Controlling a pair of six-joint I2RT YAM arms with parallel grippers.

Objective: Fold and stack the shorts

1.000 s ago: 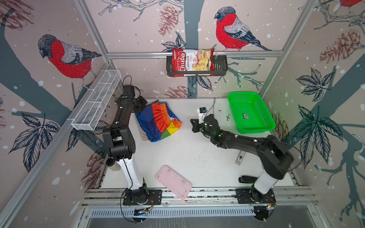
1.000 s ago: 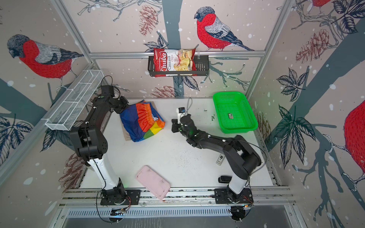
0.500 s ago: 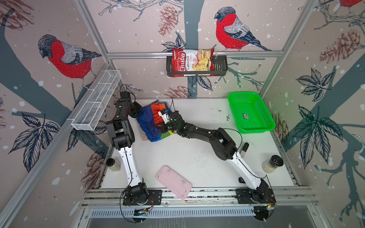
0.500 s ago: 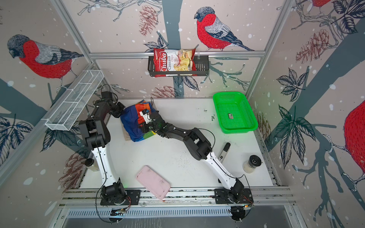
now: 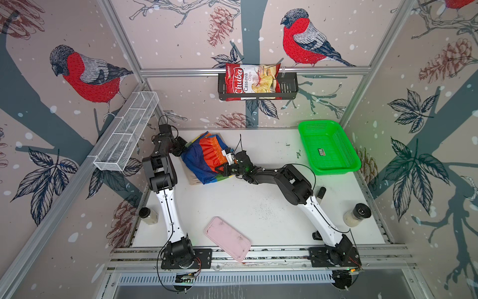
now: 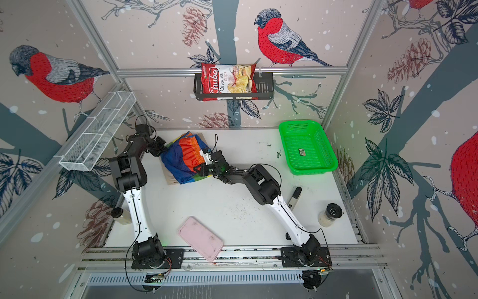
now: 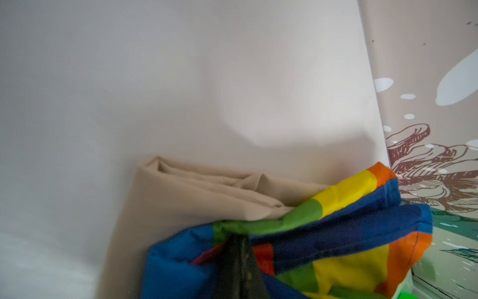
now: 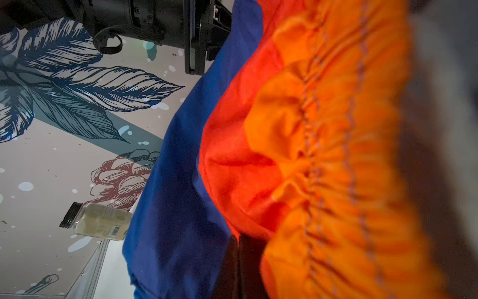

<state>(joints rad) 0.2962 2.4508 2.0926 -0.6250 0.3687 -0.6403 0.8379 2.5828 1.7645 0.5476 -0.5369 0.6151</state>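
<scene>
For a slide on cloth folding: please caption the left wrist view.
Left end effector shut on the striped shorts, which drape over the folded beige shorts on the white table.

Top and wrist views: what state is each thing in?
striped shorts: bunched, lying on the beige shorts.
beige shorts: folded flat, underneath.
left gripper: shut on striped shorts.
right gripper: shut, tip against striped shorts.
green basket: upright, only a small tag inside.
chips bag: standing in wall rack.

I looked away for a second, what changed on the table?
The right gripper swung left to the striped shorts, jaws shut against them. The left gripper came down, already shut, onto their left edge; beige shorts and basket unmoved.
</scene>
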